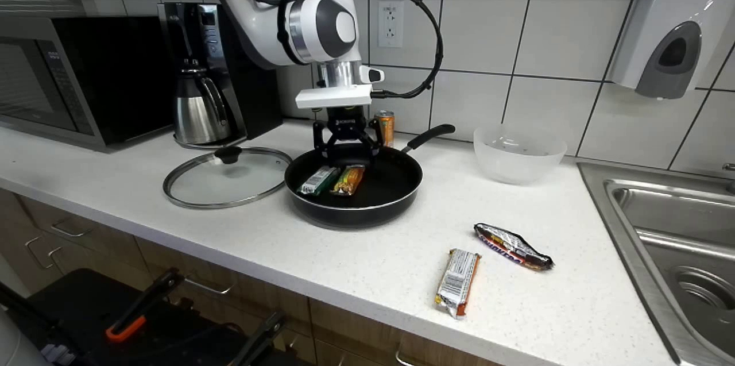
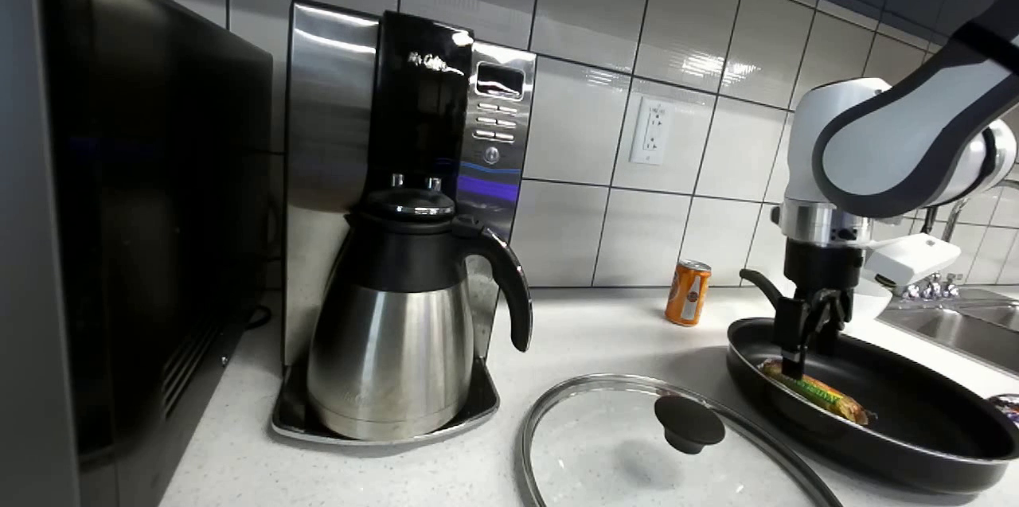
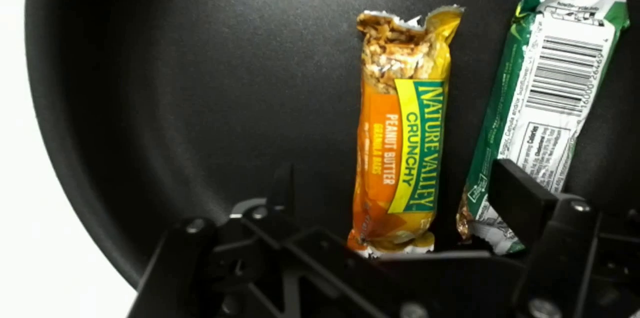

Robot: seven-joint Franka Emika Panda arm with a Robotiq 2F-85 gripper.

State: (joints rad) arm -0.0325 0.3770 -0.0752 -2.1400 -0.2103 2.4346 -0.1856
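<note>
A black frying pan stands on the white counter with two wrapped bars inside. My gripper points down into it, its fingers wide apart. Between them in the wrist view is the orange and yellow Nature Valley granola bar, with a gap showing on either side. One of the fingers overlaps the lower end of a green and white bar; whether they touch, I cannot tell. In both exterior views the gripper is low over the orange bar. Nothing appears held.
A glass lid lies beside the pan, near a coffee carafe and a microwave. An orange can stands behind. Toward the sink are a frosted bowl, a dark wrapped bar and a silver-backed bar.
</note>
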